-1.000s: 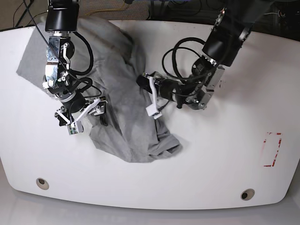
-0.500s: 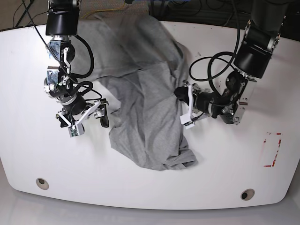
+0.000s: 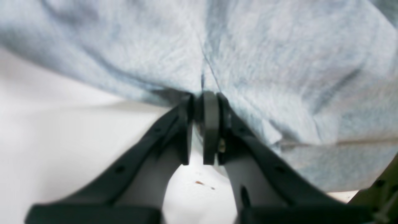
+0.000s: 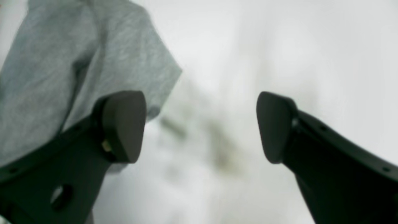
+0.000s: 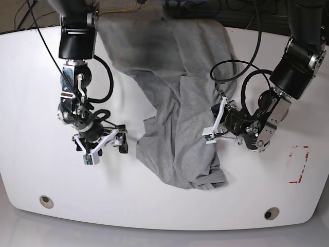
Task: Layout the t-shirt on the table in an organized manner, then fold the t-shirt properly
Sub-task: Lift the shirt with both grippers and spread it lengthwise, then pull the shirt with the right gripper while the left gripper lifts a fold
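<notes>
The grey t-shirt (image 5: 180, 118) lies crumpled down the middle of the white table (image 5: 257, 195), bunched from the far edge to a rumpled end near the front. My left gripper (image 5: 213, 133) is on the shirt's right side, shut on a fold of the cloth. In the left wrist view the left gripper (image 3: 203, 99) has its jaws pinched together on the t-shirt (image 3: 264, 62) just above the table (image 3: 62, 140). My right gripper (image 5: 105, 146) stands open left of the shirt's edge. In the right wrist view the right gripper (image 4: 199, 124) holds nothing, and the t-shirt (image 4: 77, 62) lies beyond its left finger.
A red tape mark (image 5: 298, 164) is on the table at the right. Two round grommet holes (image 5: 46, 200) (image 5: 271, 213) sit near the front edge. Black cables loop around both arms and run along the table's far edge.
My left gripper has pulled the t-shirt to the right in the base view, and the cloth has slid away from the table's left side. The right arm has shifted slightly right and down.
</notes>
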You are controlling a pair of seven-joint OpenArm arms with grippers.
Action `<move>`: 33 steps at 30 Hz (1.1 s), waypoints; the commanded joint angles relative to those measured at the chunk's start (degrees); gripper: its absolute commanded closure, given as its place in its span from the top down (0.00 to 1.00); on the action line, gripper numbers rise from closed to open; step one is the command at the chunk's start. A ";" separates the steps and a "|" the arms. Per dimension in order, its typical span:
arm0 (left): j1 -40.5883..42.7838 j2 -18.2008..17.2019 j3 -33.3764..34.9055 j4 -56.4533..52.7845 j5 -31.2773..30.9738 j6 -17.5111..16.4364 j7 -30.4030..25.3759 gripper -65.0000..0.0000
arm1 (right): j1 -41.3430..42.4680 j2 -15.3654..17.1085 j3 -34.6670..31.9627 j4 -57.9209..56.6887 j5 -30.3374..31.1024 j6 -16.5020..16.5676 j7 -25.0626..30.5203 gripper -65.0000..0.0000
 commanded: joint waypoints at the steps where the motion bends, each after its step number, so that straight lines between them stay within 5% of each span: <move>1: -2.59 -0.36 -0.56 1.76 -0.57 -0.17 -0.51 0.07 | 4.47 -0.06 0.20 -3.55 0.66 0.94 1.62 0.81; 7: -2.68 -1.86 -0.74 6.15 -0.57 -0.17 -0.34 0.07 | 12.38 -1.47 0.20 -16.21 0.57 5.33 2.76 0.81; 17: -2.50 -4.06 -2.93 9.41 -1.01 -0.17 0.28 0.08 | 18.45 -1.82 0.20 -30.19 0.57 7.36 9.53 0.81; 26: 0.66 -4.06 -13.92 14.24 -0.74 -0.17 4.94 0.40 | 18.71 -4.37 0.20 -33.62 0.48 9.99 9.71 0.81; 33: 4.27 -4.06 -21.31 18.81 -0.57 -0.17 7.13 0.50 | 17.31 -7.80 0.11 -33.53 0.48 9.99 9.71 0.81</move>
